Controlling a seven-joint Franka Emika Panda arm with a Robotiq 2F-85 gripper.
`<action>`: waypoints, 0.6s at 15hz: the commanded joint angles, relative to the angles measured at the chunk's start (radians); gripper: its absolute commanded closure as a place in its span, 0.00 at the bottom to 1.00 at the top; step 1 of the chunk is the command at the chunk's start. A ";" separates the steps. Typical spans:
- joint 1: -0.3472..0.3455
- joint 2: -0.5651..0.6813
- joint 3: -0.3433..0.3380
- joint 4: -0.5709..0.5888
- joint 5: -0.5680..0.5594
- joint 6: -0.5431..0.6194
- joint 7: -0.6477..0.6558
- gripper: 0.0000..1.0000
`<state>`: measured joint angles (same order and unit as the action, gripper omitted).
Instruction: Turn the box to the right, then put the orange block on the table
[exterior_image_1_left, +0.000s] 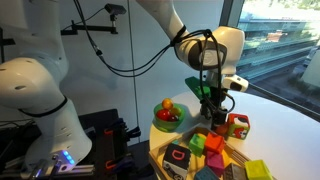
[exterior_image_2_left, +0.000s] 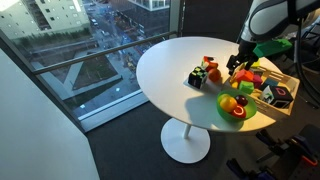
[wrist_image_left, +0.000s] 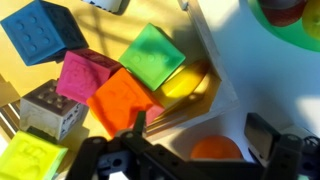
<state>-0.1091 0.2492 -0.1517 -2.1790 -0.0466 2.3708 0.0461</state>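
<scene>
All three views look into the wide, low wooden toy box (wrist_image_left: 98, 42). An orange cube (wrist_image_left: 120, 100) lies there, touching a pink cube (wrist_image_left: 85, 72) and a green cube (wrist_image_left: 152, 55). Both exterior views show the box resting on the round white tabletop (exterior_image_2_left: 165, 70) beside a green fruit bowl (exterior_image_2_left: 228, 113). The arm reaches down over the box, its claw (wrist_image_left: 198, 130) wide and empty.

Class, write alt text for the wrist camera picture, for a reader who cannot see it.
The open claw hangs over a box packed with coloured cubes, seen from above. An orange block lies nearest the claw, with a pink block, a green block and a blue block beyond it.
</scene>
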 joint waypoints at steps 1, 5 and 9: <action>-0.020 -0.034 -0.011 -0.026 -0.018 0.009 -0.022 0.00; -0.046 -0.026 -0.019 -0.023 -0.008 0.023 -0.065 0.00; -0.074 -0.017 -0.020 -0.027 -0.001 0.056 -0.123 0.00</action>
<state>-0.1646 0.2468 -0.1709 -2.1844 -0.0466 2.3889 -0.0270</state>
